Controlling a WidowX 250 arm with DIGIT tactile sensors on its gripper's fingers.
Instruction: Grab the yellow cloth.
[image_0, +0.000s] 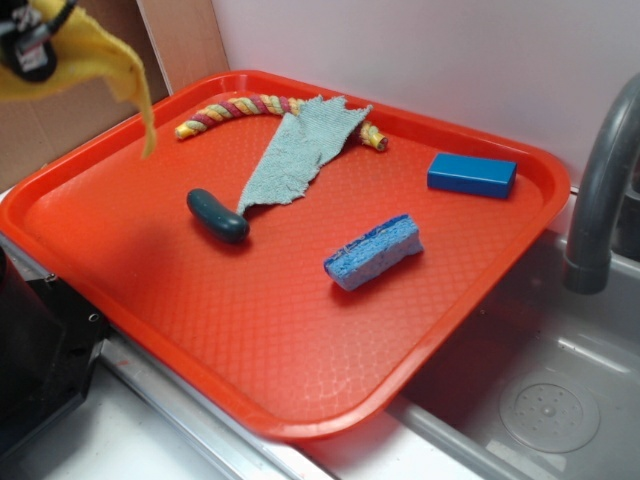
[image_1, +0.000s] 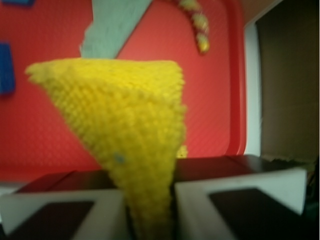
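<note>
The yellow cloth (image_0: 95, 60) hangs in the air above the far left corner of the red tray (image_0: 280, 340), one frayed corner drooping down. My gripper (image_0: 35, 45) is shut on it at the top left of the exterior view, lifted well off the tray. In the wrist view the yellow cloth (image_1: 125, 125) fills the middle, pinched between the two fingers (image_1: 65, 210) of my gripper (image_1: 150, 215), fanning out wide beyond them.
On the tray lie a light blue-grey cloth (image_0: 295, 150) over a yellow-and-red rope (image_0: 235, 108), a dark teal oblong piece (image_0: 216, 215), a blue sponge (image_0: 373, 252) and a blue block (image_0: 471, 174). A grey faucet (image_0: 600, 190) and sink (image_0: 540, 390) stand at right.
</note>
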